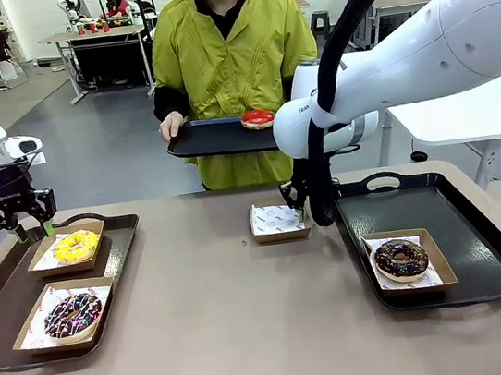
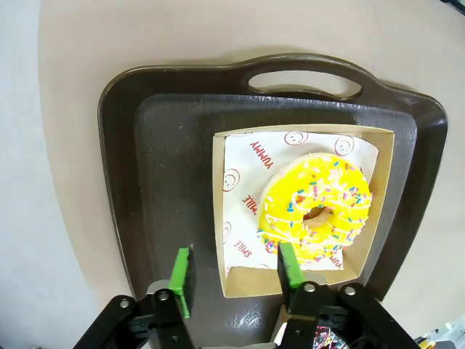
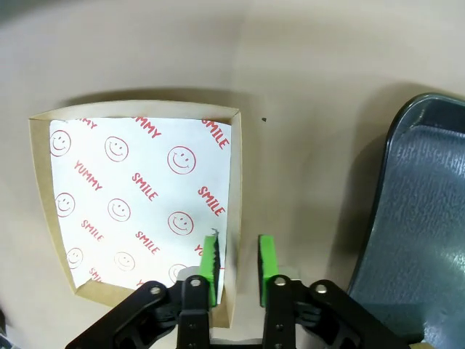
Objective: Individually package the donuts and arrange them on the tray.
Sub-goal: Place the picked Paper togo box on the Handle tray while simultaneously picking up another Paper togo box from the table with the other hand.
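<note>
The right claw (image 3: 237,265) is down at the tabletop (image 1: 221,313) with its fingers set narrow astride one side wall of an empty paper-lined box (image 3: 138,203) — one pad inside, one outside, not yet pinched tight as far as the right wrist view shows. Just beside it, on the outer side, lies the right tray (image 1: 482,239), where a dark chocolate donut (image 1: 400,258) sits in its own box. The left claw (image 2: 236,276) hangs open and empty above the left tray (image 2: 167,167), its pads straddling the near corner of the box holding the yellow donut (image 2: 316,214); the sprinkled chocolate donut (image 1: 72,315) sits boxed nearer the robot. Beyond both claws, the person (image 1: 227,51) holds a third tray (image 1: 216,138) carrying the red donut (image 1: 258,118).
</note>
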Controlling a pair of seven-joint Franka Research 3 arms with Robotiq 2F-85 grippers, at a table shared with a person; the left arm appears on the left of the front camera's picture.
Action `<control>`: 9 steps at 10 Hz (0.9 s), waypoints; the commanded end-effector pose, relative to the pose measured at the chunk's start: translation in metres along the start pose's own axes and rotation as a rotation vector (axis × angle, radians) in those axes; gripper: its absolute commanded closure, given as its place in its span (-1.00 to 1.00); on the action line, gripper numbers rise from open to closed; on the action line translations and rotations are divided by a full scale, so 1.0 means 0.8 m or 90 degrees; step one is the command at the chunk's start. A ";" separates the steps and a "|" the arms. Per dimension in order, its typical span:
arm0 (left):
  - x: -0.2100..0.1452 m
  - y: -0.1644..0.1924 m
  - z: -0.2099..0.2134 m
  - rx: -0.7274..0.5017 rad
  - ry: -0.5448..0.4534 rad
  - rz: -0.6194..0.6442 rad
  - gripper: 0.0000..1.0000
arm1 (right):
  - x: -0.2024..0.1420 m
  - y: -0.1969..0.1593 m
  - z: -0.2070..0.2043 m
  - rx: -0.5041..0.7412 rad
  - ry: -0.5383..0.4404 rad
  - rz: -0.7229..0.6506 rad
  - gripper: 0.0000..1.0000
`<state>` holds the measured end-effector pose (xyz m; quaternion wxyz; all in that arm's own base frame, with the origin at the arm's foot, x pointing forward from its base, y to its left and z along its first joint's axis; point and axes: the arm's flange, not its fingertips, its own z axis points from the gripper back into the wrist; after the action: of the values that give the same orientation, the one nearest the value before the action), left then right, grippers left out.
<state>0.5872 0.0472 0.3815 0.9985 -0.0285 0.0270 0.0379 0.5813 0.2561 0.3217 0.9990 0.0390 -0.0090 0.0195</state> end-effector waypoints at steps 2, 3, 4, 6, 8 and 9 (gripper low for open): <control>-0.003 0.002 0.008 -0.023 0.000 -0.022 -1.00 | 0.003 -0.004 -0.004 0.012 0.000 -0.004 1.00; -0.004 0.002 0.008 -0.026 0.001 -0.024 -1.00 | 0.004 -0.004 -0.004 0.013 -0.001 -0.007 1.00; -0.005 0.002 0.008 -0.029 0.001 -0.026 -1.00 | 0.004 -0.004 -0.004 0.014 -0.002 -0.010 1.00; -0.007 0.003 0.010 -0.037 0.002 -0.029 -1.00 | 0.004 -0.003 -0.003 0.016 -0.004 -0.013 1.00; -0.019 0.007 0.020 -0.065 0.005 -0.013 -1.00 | -0.004 0.002 0.016 0.035 0.007 -0.019 1.00; -0.040 0.013 0.036 -0.125 0.006 -0.018 -1.00 | -0.015 0.006 0.042 0.034 0.006 -0.012 1.00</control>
<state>0.5768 0.0492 0.3977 0.9962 -0.0755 0.0274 0.0335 0.5790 0.2582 0.3364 0.9985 0.0534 -0.0086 0.0092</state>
